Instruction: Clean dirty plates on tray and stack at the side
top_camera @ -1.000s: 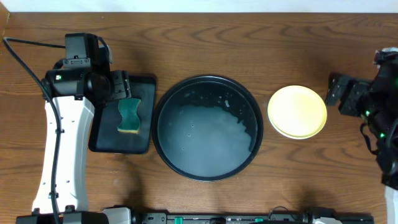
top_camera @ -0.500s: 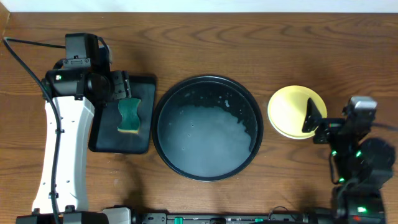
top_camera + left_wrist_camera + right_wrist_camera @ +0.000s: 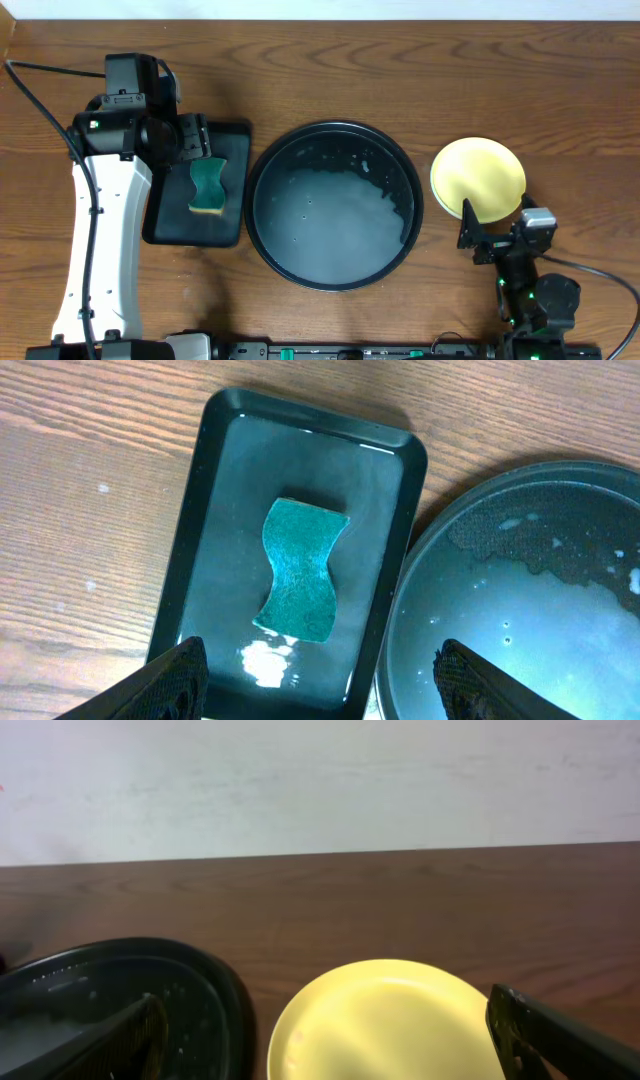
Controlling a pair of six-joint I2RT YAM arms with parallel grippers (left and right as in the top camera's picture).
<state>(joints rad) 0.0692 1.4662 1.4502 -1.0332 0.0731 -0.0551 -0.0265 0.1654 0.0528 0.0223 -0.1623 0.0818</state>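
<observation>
Looking down from overhead, we see the left arm (image 3: 95,230) running up the left side of the table (image 3: 400,60), its white link long and nearly straight. The wrist bends right at the top, so the left gripper (image 3: 318,660) hangs over the small rectangular tray (image 3: 165,225). In its wrist view the two fingers (image 3: 185,680) stand wide apart and hold nothing. A green sponge (image 3: 207,185) lies flat in that wet rectangular tray.

The right arm (image 3: 530,290) is folded low at the near edge, on the right. Its right gripper (image 3: 325,1000) points toward the far side, with its fingers (image 3: 540,1035) spread wide and empty. One dark finger overlaps the near rim of the yellow plate (image 3: 478,180) in the overhead view; we cannot tell whether it touches.

The yellow plate sits on the table just to the right of the large round tray (image 3: 258,170), apart from it. We cannot tell what lies under it. The round tray holds cloudy, foamy water (image 3: 340,215).
</observation>
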